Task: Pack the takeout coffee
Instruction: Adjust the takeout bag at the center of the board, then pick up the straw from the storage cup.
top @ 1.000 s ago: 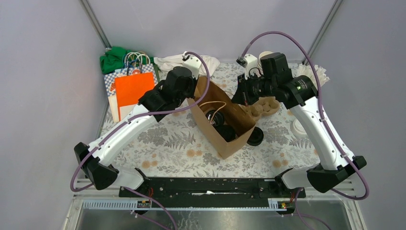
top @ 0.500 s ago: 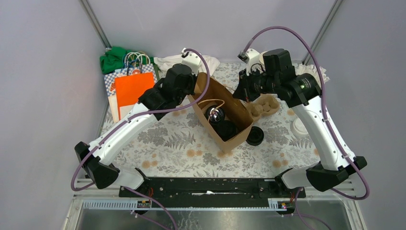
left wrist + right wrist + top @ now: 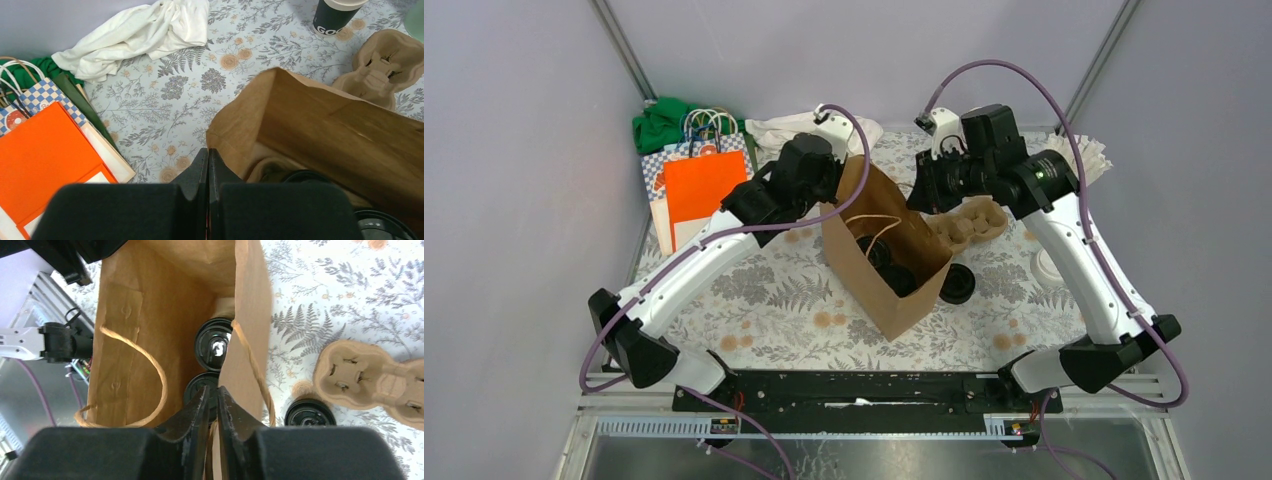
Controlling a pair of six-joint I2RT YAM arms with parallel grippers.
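Two black-lidded cups [image 3: 214, 347] stand upright inside the brown paper bag [image 3: 125, 330]. A third lidded one [image 3: 310, 413] sits just outside it. A fourth dark cup [image 3: 334, 16] stands farther back.

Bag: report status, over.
Left gripper shut on bag rim. Right gripper pinching opposite rim, jaws barely parted. Two lidded cups inside; one cup outside beside bag. Carrier nearby, clear.

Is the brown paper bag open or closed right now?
Open. The paper bag gapes at the top, and two black-lidded cups show inside it.

bag [image 3: 879, 255] walls hide cups [image 3: 214, 347] below lids
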